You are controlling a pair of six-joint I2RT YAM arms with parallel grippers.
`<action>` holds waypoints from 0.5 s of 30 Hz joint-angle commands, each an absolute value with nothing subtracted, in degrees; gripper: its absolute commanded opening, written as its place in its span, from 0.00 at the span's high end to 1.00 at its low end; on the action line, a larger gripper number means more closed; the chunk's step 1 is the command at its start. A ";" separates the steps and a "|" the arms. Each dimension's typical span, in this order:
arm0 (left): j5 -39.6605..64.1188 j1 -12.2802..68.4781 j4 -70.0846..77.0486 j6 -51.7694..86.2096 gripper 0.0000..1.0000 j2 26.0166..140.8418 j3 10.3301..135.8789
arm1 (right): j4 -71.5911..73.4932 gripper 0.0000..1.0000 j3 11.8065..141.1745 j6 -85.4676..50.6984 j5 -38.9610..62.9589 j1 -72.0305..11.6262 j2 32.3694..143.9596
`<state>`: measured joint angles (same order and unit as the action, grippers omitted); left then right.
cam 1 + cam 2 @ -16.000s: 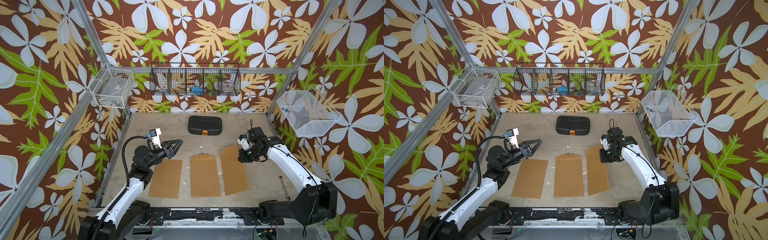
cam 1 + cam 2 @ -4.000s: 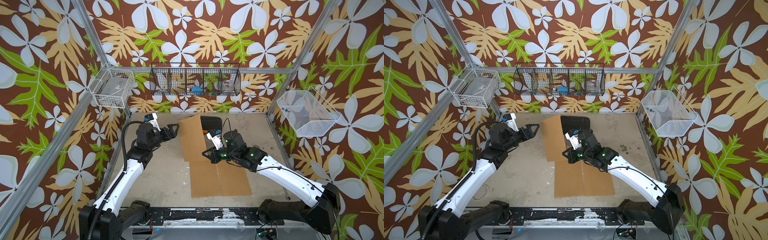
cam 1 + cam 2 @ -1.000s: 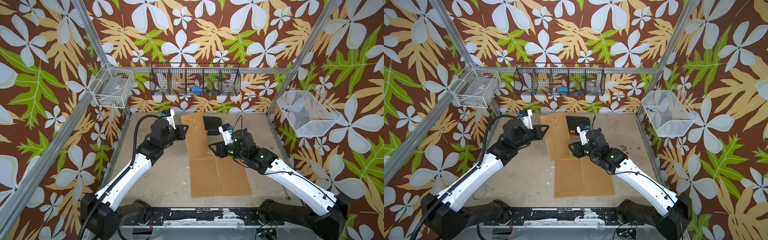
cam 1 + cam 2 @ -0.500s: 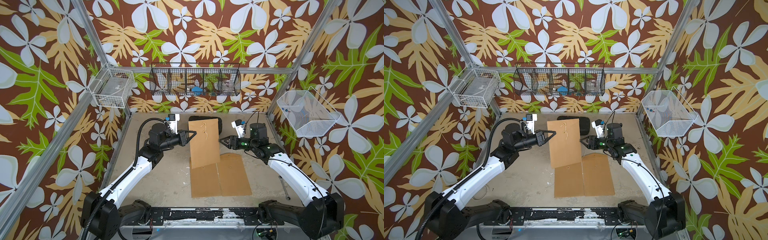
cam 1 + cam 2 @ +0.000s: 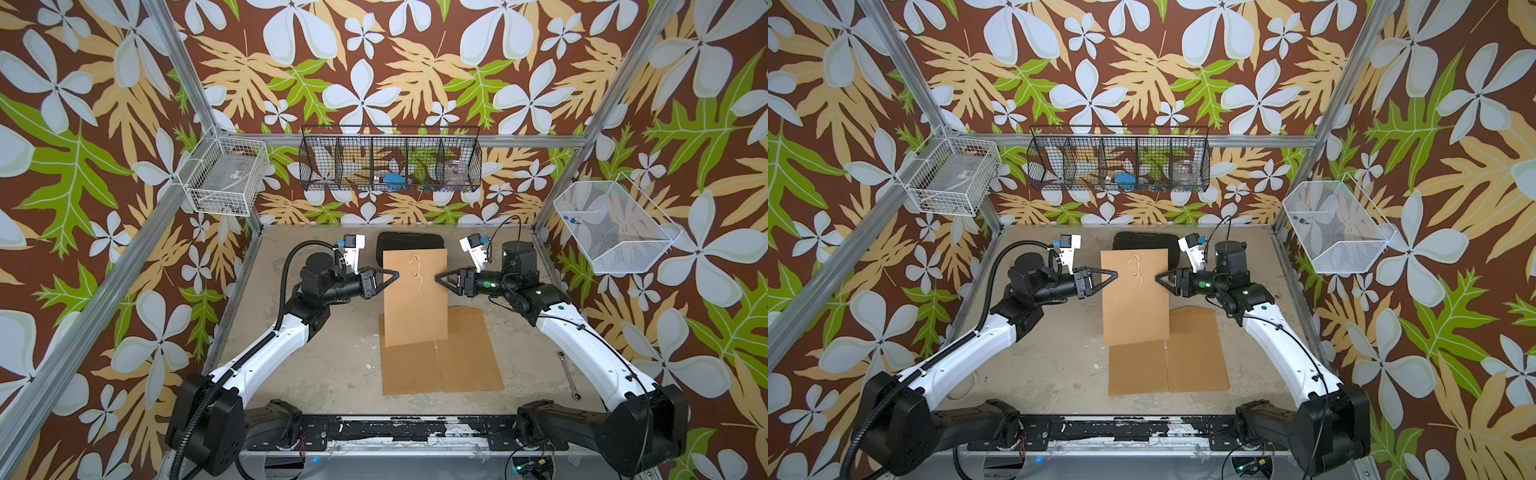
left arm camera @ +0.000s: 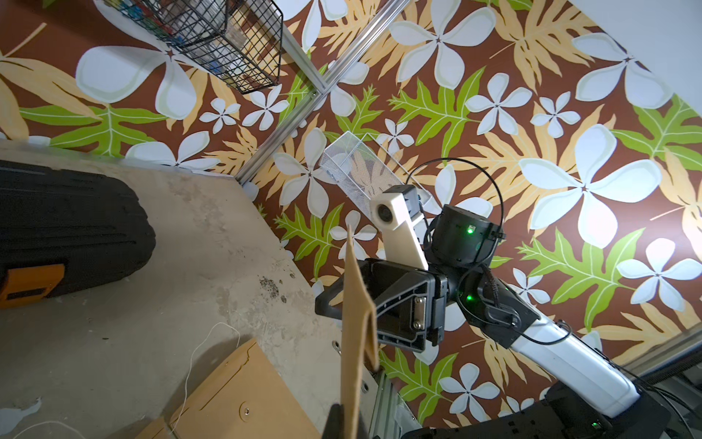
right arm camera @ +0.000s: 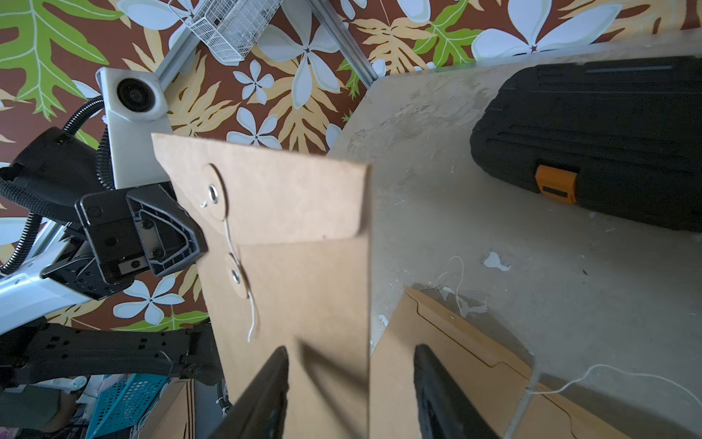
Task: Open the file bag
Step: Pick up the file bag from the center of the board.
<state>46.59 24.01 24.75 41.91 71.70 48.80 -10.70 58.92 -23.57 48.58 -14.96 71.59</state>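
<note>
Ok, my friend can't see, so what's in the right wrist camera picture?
A brown file bag is held upright, flap down, a white string hanging loose from its round buttons. The left tool pinches its far edge, and the right tool is open around the near edge. A black case sits on the table.

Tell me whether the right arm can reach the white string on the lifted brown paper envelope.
Probably yes. The right tool is open at the near edge of the brown paper envelope; its white string hangs uncovered on the face, and the left tool pinches only the opposite edge.
</note>
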 commanded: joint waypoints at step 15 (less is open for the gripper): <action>47.47 23.82 28.11 41.57 0.97 74.66 48.31 | -5.44 0.85 60.03 -24.04 59.88 -14.93 71.02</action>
<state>48.03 23.90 26.74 42.35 74.22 47.64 -7.11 59.70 -24.01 56.66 -14.79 71.46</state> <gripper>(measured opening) 0.059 0.171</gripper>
